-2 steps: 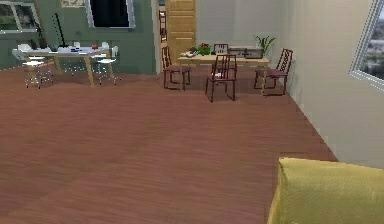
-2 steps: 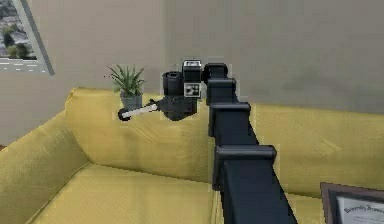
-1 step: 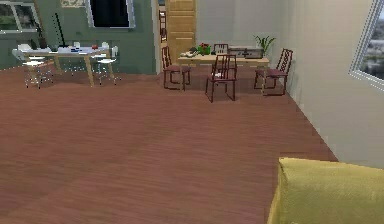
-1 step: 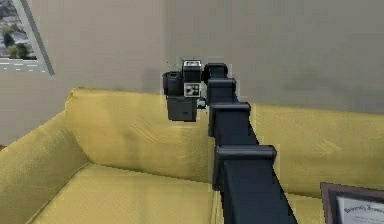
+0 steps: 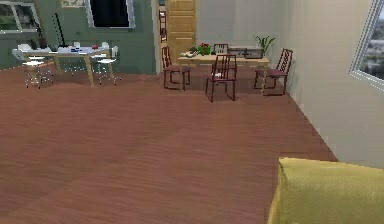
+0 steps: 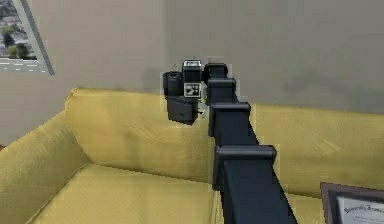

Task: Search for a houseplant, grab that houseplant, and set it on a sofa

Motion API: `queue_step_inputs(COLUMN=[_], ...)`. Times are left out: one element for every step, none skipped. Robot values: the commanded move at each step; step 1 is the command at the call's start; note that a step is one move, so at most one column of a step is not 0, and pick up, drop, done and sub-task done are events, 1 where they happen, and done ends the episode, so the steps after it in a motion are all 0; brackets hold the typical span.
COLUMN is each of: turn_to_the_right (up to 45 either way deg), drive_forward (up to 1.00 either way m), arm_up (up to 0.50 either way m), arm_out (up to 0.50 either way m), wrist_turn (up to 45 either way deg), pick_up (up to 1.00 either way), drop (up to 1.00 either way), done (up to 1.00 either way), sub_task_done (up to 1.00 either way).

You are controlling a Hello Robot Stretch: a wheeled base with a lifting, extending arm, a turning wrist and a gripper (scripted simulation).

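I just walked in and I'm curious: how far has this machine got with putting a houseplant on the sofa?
Reaching the yellow sofa looks done: the arm stretches out over it. In hand: I cannot tell whether the tool holds anything. A leafy plant stands on the far table, so fetching may remain, and setting it down too.

The forward view looks far across the wood floor (image 5: 150, 130); the arm side view closely faces the yellow sofa (image 6: 110, 130), whose corner both share.
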Motion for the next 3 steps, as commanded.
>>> queue_step_inputs(turn_to_the_right=[0.0, 0.0, 0.0], drive_forward=[0.00, 0.00, 0.00], arm_up=[-0.30, -0.32, 0.00], arm_out=[0.00, 0.00, 0.00], wrist_turn=[0.0, 0.0, 0.0], pick_up=[0.00, 0.00, 0.00], drop=[0.00, 0.00, 1.00], done=[0.00, 0.00, 0.00], sub_task_done=[0.00, 0.00, 0.00])
